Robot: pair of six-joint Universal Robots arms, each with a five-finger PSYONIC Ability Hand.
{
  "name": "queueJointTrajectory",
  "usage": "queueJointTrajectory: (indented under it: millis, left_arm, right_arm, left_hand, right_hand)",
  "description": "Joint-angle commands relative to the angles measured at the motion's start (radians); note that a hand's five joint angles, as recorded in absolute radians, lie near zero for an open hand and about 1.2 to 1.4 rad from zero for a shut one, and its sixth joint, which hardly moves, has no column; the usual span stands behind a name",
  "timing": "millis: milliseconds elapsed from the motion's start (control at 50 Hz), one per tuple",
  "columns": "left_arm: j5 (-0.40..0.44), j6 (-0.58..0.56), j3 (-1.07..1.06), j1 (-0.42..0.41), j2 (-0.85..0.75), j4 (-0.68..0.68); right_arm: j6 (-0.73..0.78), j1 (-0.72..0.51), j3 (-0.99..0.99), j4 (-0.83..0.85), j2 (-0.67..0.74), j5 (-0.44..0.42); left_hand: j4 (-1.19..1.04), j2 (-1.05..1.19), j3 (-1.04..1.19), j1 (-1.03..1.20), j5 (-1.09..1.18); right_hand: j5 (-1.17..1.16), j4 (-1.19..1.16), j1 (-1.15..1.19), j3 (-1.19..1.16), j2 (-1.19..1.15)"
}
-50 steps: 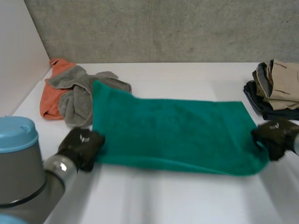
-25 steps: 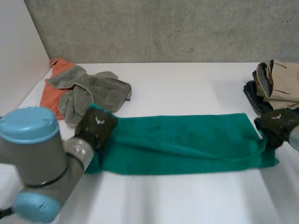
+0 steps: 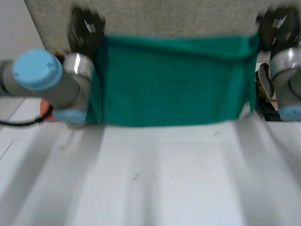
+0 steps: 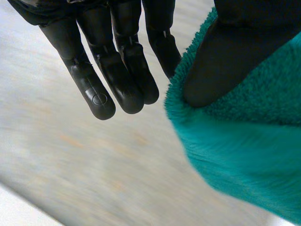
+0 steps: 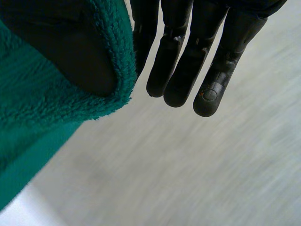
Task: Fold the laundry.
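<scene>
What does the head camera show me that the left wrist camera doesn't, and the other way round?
Head view: the whole green towel hanging spread between the left hand and right hand, over the white table. Left wrist view: close up, the thumb pinching the towel's corner, other fingers straight beside it. Both: the towel and the left hand.

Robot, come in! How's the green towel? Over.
Left robot hand pinching one top corner. Right robot hand pinching the other. Green terry towel hanging spread.

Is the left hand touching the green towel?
Touching. The left wrist view shows the left hand pinching the green towel at a corner, thumb pressed into it.
</scene>
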State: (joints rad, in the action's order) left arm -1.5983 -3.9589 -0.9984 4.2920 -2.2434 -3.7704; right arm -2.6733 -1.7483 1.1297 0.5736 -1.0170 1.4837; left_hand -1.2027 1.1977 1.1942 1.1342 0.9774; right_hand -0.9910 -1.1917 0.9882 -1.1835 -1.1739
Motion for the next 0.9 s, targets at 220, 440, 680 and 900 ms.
queueJointTrajectory:
  millis: [220,440,680,900]
  left_arm:
    - [0.058,0.265,-0.311,0.026,0.232,-0.123]
    - [0.078,0.264,-0.663,0.003,0.199,-0.126]
    - [0.063,0.147,-0.937,-0.058,0.350,0.231]
    - [0.034,0.122,-1.028,-0.113,0.533,0.902]
  right_arm:
    - [-0.172,0.001,0.025,-0.067,-0.106,0.041]
    - [-0.163,0.010,0.261,-0.210,-0.061,-0.062]
    - [0.120,0.111,0.465,-0.612,-0.161,-0.129]
    - [0.619,0.294,0.636,-1.080,-0.327,-0.160]
  left_hand:
    - [-0.194,0.199,0.202,0.262,0.244]
    - [-0.194,0.199,0.202,0.262,0.244]
    - [-0.194,0.199,0.202,0.262,0.244]
    - [-0.194,0.199,0.202,0.262,0.244]
  right_hand:
    - [-0.231,-0.205,0.408,-0.213,-0.222]
    - [-0.231,-0.205,0.408,-0.213,-0.222]
    - [-0.231,-0.205,0.408,-0.213,-0.222]
    - [-0.231,-0.205,0.408,-0.213,-0.222]
